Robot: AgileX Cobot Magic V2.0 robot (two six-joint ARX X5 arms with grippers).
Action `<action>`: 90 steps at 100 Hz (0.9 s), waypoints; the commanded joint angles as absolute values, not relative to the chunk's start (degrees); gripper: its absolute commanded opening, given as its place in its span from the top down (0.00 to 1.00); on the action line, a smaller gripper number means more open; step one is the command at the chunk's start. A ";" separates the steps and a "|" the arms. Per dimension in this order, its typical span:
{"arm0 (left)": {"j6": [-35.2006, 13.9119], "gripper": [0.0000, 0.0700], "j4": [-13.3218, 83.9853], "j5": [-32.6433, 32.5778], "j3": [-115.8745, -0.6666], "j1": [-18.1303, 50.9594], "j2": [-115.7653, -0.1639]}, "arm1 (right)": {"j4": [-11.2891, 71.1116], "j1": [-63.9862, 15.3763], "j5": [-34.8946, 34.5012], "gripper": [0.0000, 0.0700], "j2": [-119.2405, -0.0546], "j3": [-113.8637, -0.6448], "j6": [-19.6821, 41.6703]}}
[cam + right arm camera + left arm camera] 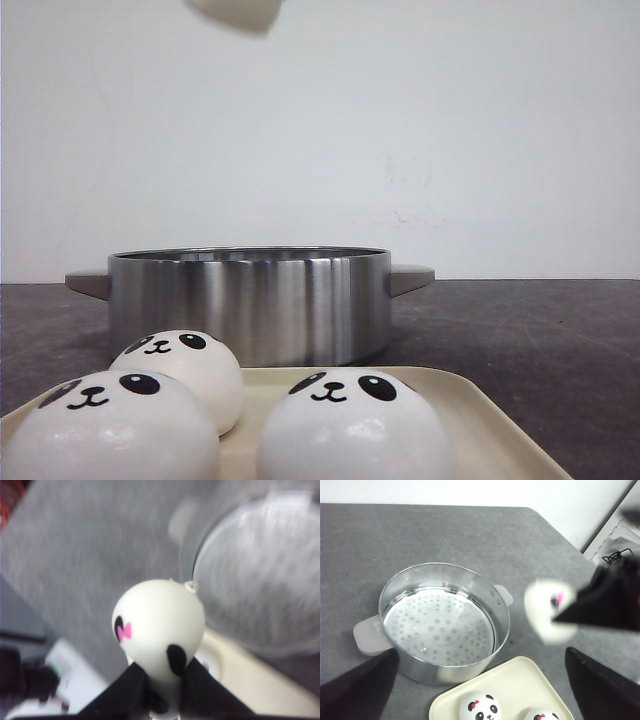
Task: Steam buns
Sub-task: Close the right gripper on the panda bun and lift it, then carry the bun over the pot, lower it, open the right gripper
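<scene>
No readable text, label, brand, number or sign appears anywhere.

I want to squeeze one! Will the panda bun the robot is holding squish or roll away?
Probably squishy: the bun looks pinched where the right gripper clamps it. Its glossy skin may be slippery. Its round top might roll if dropped.

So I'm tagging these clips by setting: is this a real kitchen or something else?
Probably a staged test bench, not a kitchen. The steel steamer pot sits on a bare grey table against a blank white wall, no stove in view, and the buns on the cream tray have printed panda faces like toys.
</scene>
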State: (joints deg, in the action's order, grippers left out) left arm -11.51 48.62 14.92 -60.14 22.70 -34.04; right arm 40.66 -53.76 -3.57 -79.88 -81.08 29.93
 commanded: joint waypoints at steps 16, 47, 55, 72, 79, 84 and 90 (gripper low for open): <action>-10.98 0.10 48.01 14.55 -60.53 23.00 -34.17 | 40.62 -47.94 -3.05 0.99 -89.06 -88.84 23.33; -10.98 0.10 48.51 14.55 -60.53 23.00 -34.17 | 38.00 -40.34 -3.57 0.99 -102.91 -90.80 21.56; -10.98 0.10 48.51 14.55 -60.53 23.00 -34.17 | 36.84 -39.00 -5.39 0.99 -106.04 -90.80 20.78; -10.98 0.10 49.15 14.55 -60.53 23.00 -34.17 | 35.05 -37.28 -7.66 0.99 -110.72 -90.80 20.38; -10.96 0.10 49.69 14.55 -60.53 23.00 -34.17 | 34.30 -36.84 -7.66 0.99 -111.94 -90.80 20.40; -10.96 0.10 49.98 14.55 -60.53 23.00 -34.17 | 33.61 -36.56 -7.53 0.99 -112.68 -90.80 20.40; -10.96 0.10 50.17 14.55 -60.53 23.00 -34.17 | 32.58 -36.56 -7.55 0.99 -113.47 -90.80 20.58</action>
